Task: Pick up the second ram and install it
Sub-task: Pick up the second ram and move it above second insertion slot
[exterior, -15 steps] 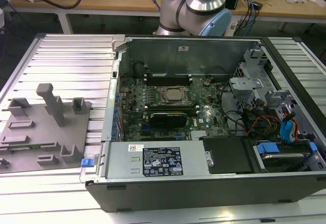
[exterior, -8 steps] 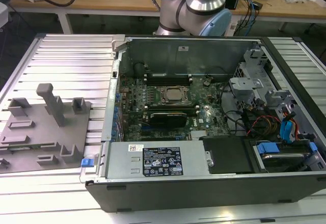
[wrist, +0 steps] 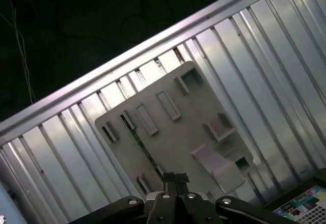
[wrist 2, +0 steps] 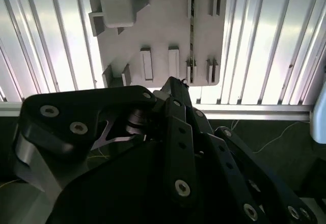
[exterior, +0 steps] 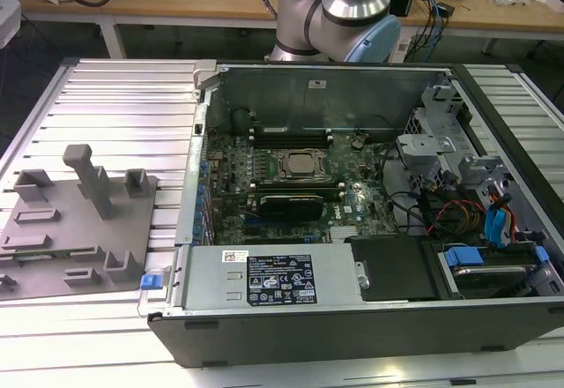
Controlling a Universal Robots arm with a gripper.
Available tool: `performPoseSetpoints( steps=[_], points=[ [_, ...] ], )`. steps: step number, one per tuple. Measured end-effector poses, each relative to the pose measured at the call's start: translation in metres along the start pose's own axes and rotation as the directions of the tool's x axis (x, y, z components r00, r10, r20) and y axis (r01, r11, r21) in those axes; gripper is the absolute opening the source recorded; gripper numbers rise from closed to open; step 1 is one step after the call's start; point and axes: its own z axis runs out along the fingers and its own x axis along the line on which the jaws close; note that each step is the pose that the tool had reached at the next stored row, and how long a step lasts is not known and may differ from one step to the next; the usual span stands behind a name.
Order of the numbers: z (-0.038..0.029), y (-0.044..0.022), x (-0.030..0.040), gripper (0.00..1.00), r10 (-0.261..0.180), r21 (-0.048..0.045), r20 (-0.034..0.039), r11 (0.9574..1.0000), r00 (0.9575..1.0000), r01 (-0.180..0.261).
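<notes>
Grey plate (wrist 2: 163,25) lies on the ribbed metal table (wrist 2: 265,40), directly below the gripper (wrist 2: 175,84). In both wrist views the gripper looks down on it from above and does not touch it.

The ram (wrist 2: 192,35) stands on its edge in the plate, so it appears as one thin greenish line between two pairs of small holders. In the first wrist view the ram (wrist: 143,146) runs away from the fingertips, and its near end is almost in line with the gripper (wrist: 174,177). It sits lower than the hand, and open space separates them.

The fingers are narrow. In the first wrist view the two tips are pressed together, and nothing is between them.

In the exterior view the plate (exterior: 88,247) is beside the open case (exterior: 379,335), on the exterior view's left. Inside the case, long black slots (exterior: 291,132) with white clips lie beside the processor. Whether any slot already carries a stick cannot be told from here.

By this judgement the task is at its beginning. The hand is placed over the ram, which seems to be the approach for the pick. The ram is not yet grasped or lifted, and it is not yet carried to the case. The pick, the transfer and the pressing into a slot are all left to do.
</notes>
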Motion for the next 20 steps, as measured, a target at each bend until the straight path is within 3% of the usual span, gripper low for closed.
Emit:
performPoseSetpoints(
  steps=[5,12,19,20],
  points=[
    [0.0000,0.0000,0.0000,0.11,-0.067,-0.0017,-0.0013,0.9977,0.9977,0.067],
    [0.0000,0.0000,0.0000,0.11,-0.166,-0.0044,-0.0029,0.9861,0.9861,0.166],
    [0.0000,0.0000,0.0000,0.11,-0.273,-0.0075,-0.0044,0.9621,0.9621,0.272],
    [0.0000,0.0000,0.0000,0.11,-0.292,-0.0082,-0.0047,0.9565,0.9565,0.292]
  ],
)
